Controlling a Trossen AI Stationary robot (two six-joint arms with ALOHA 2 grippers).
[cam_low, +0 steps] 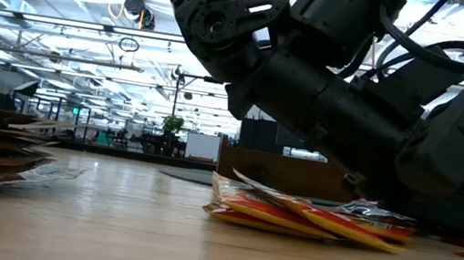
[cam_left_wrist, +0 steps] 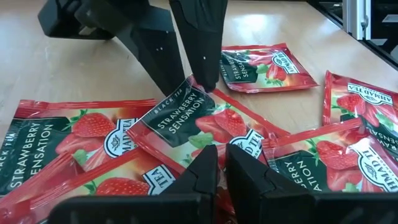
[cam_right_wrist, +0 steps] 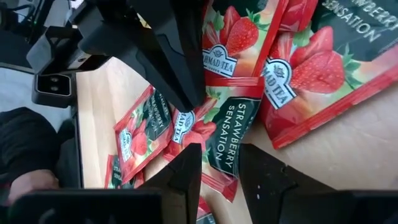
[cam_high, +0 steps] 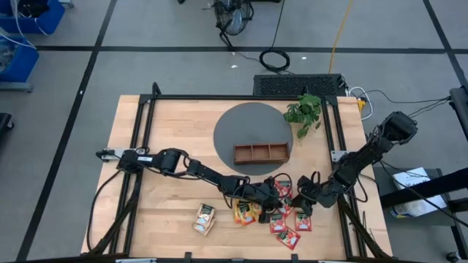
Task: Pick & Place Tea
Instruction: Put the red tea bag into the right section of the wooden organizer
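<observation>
Two grippers meet over the tea sachets [cam_high: 281, 215] scattered near the table's [cam_high: 168, 146] front edge; left gripper [cam_high: 269, 199], fingers pressed together, partly hides them; right gripper [cam_high: 298, 191] is part open over one red strawberry sachet [cam_right_wrist: 227, 140], its lower edge hidden.

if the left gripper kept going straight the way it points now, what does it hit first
Most likely the red strawberry tea sachet just ahead of the left gripper, then the right gripper, still part open at its far edge; exact depth is unclear.
</observation>
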